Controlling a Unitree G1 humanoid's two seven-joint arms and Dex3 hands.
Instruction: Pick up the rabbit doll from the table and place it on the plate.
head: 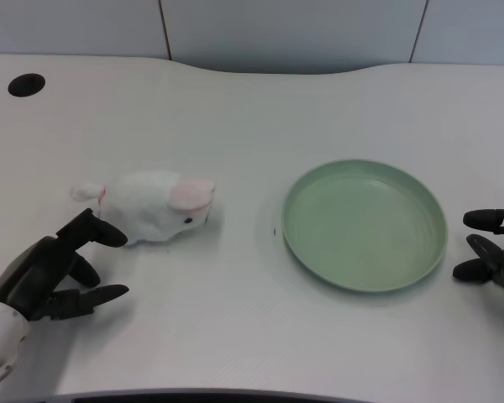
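Most of the head view is taken up by the white table (235, 109), whose far edge curves along the top of the picture, with a pale panelled wall seen behind it. A dark round hole (26, 84) is set into the tabletop near the far left corner, and part of a second one is cut off at the right edge.

The green plate (365, 224) is seen right of centre, round and shallow with a raised rim, lying flat on the table with nothing in it.

The left hand (63, 270) is seen at the lower left, at the end of a white forearm. Its black fingers (97, 230) are spread apart and nothing is held between them. The uppermost fingertip is found just beside the rabbit doll's lower left side; whether it touches the fur cannot be told.

The rabbit doll (155, 206) is lying on the tabletop left of centre, well apart from the plate. It is white and fluffy, with a pink ear turned towards the plate, a small dark eye below the ear, and a small tail pointing to the left.

The right hand (494, 252) is partly seen at the right edge, just beside the plate's rim
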